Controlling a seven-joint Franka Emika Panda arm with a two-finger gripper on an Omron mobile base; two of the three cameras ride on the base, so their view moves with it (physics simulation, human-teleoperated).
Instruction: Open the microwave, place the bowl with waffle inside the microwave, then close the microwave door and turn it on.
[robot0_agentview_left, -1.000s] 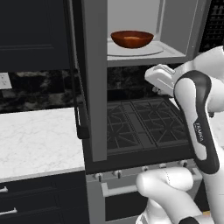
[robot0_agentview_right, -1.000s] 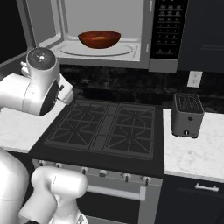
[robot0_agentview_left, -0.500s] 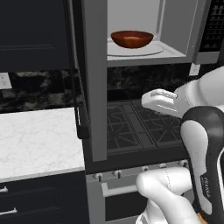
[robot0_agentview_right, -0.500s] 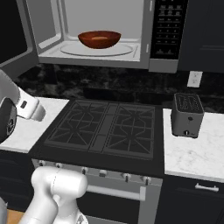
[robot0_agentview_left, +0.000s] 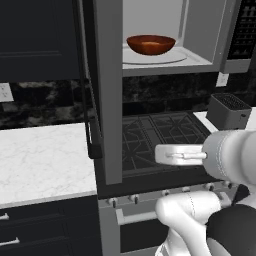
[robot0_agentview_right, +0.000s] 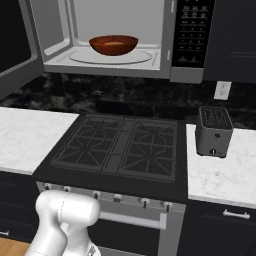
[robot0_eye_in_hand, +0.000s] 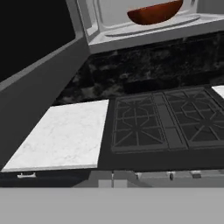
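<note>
Bowl (robot0_agentview_right: 113, 44) sits centred on the microwave (robot0_agentview_right: 120, 35) turntable; the waffle is not clearly discernible. Door (robot0_agentview_left: 106, 90) stands fully open, left of the cavity. Gripper (robot0_agentview_left: 161, 154) is closed and empty, below the cavity. Risk: a misjudged swing glances off the door edge, leaving it ajar.

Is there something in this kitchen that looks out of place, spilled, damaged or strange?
Nothing is spilled or damaged. The microwave door stands wide open, swung out over the counter, and the bowl sits upright on the turntable inside the microwave. The toaster stands straight on the counter right of the stove.
</note>
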